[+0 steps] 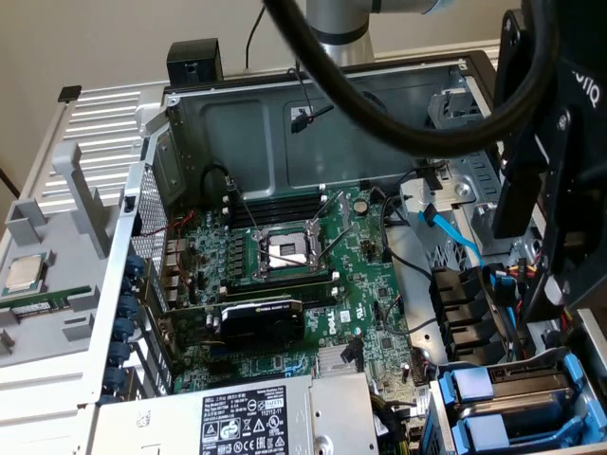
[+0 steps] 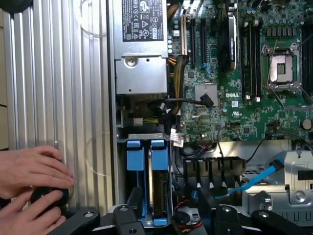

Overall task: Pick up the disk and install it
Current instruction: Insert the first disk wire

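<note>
Jaws spread wide, nothing pinched btwn them: black linkage fingers [image 2: 126,219] splay out to both sides and the gap is empty. They hang over the drive-bay corner of the open black-and-silver PC case [image 1: 285,95], touching nothing that I can make out.

Arm pose: silver arm column [image 1: 337,24] stands behind the case's far wall. A thick black cable [image 1: 379,109] loops from it across to the black wrist housing [image 1: 555,190] w/ white lettering, at the exterior view's right. The housing points down into the case and the wrist cam looks straight down.

Disk [image 1: 479,387] [image 2: 157,161]: silver-grey rectangular metal hard drive in a blue plastic carrier frame. It is seated in the drive bay below the jaws, nearer one finger than the other. A second blue carrier [image 2: 136,154] sits just beside it.

Next to the bay is the large grey metal box w/ black-and-white warning label [image 1: 251,417] [image 2: 142,19]. Beyond that is the green motherboard [image 1: 379,313] w/ its open square CPU socket [image 1: 287,248] [image 2: 283,66] and a black graphics card [image 1: 261,320]. A light-blue flat cable [image 1: 453,232] [image 2: 254,181] runs across the metal bracket near the bay.

Outside the case, on the ribbed light-grey bench [image 2: 58,98], are a person's two hands. One hand [image 2: 32,169] lies over a black round object [image 2: 49,196] and the other hand [image 2: 22,220] is under it, both touching it. At the exterior view's left, a small square silver-topped processor chip [image 1: 27,273] lies in the grey tray close beside the case.
</note>
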You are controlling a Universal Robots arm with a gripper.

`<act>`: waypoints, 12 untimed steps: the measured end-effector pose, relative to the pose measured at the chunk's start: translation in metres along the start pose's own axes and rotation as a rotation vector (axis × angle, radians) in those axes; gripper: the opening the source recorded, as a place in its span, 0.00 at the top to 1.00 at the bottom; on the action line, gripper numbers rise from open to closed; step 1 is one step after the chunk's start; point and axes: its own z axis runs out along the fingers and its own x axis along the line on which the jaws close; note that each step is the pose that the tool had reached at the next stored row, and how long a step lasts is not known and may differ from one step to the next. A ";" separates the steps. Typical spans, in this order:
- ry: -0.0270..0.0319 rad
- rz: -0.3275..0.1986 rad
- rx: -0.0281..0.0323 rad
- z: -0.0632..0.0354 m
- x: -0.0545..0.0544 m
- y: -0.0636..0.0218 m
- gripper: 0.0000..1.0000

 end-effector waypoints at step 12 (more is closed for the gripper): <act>0.0001 0.005 0.0001 0.0006 -0.008 -0.0289 0.43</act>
